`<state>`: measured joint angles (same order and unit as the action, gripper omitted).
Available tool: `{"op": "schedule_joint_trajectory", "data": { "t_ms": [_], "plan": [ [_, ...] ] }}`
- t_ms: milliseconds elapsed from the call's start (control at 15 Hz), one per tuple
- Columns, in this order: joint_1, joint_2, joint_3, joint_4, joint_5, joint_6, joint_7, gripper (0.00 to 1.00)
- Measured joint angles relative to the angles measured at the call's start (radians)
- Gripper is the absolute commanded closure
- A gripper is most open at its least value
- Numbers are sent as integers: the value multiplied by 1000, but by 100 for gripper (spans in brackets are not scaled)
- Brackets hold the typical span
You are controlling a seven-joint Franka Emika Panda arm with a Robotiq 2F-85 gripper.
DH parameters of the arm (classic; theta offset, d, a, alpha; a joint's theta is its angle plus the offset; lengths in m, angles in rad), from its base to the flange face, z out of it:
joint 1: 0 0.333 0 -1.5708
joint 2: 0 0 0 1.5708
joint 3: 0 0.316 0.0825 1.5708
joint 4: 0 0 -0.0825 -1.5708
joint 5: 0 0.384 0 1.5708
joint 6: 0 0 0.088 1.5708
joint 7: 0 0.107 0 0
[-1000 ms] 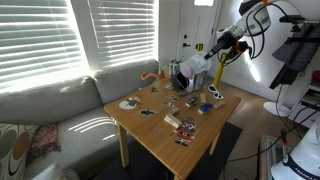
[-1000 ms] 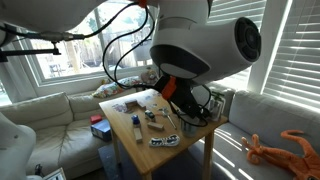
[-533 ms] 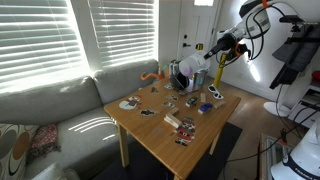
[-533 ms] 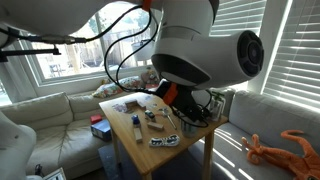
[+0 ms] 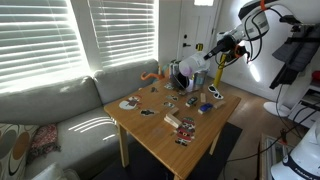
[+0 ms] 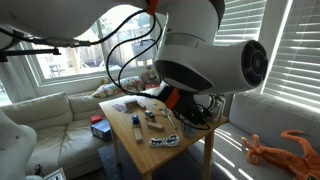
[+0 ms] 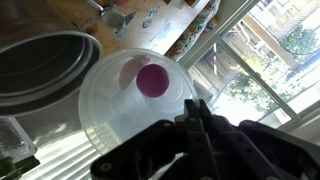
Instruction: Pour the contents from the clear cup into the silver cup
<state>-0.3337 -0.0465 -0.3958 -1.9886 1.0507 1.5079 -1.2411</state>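
In the wrist view my gripper (image 7: 193, 108) is shut on the rim of the clear cup (image 7: 125, 105), with both fingers pressed together. The cup's mouth faces the camera and a small magenta ball (image 7: 152, 80) lies inside it. A round grey metal-rimmed container with a dark inside, apparently the silver cup (image 7: 40, 62), sits just beside the clear cup at the upper left. In an exterior view my gripper (image 5: 207, 60) holds the clear cup (image 5: 193, 68) tilted above the far corner of the wooden table (image 5: 165, 140). The arm (image 6: 205, 65) hides the clear cup and part of the silver cup in an exterior view.
Several small items lie scattered over the table (image 6: 135, 135). A dark rounded object (image 5: 179, 78) stands at the far corner under the cup. A grey sofa (image 5: 50, 120) lies beside the table, with window blinds behind. An orange toy (image 6: 265, 150) rests on a couch.
The arm's large body has shifted right and grown in the exterior view that it blocks. The held cup stays tilted over the table's far corner.
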Motion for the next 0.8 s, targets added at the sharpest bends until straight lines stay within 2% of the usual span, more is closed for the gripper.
{"op": "schedule_joint_trajectory", "data": {
  "t_ms": [400, 800],
  "plan": [
    [-8, 11, -6, 4, -1, -6, -60, 99],
    [-35, 34, -15, 22, -1, -74, -174, 99]
  ]
}}
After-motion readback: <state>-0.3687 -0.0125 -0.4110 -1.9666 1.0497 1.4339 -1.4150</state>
